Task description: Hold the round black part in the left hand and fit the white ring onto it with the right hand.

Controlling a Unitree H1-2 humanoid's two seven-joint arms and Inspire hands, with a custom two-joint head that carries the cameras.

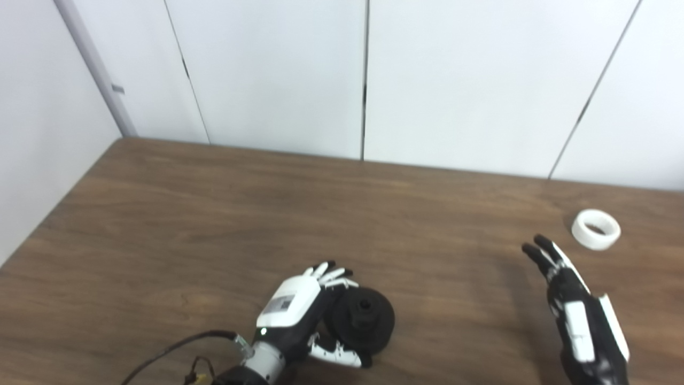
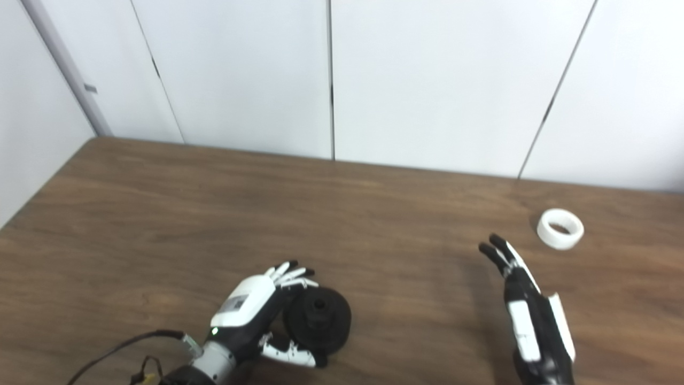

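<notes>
The round black part (image 1: 363,320), a disc with a raised hub, rests on the wooden table (image 1: 224,214) near the front. My left hand (image 1: 299,307) lies against its left side, fingers spread above it and thumb curled under its front edge, so it grips the part. The white ring (image 1: 596,229) lies flat on the table at the far right. My right hand (image 1: 574,307) hovers short of the ring and to its left, fingers stretched out and apart, holding nothing.
White wall panels (image 1: 363,80) rise right behind the table's back edge. The table's left edge runs diagonally at the left. A black cable (image 1: 171,350) trails from my left wrist along the front.
</notes>
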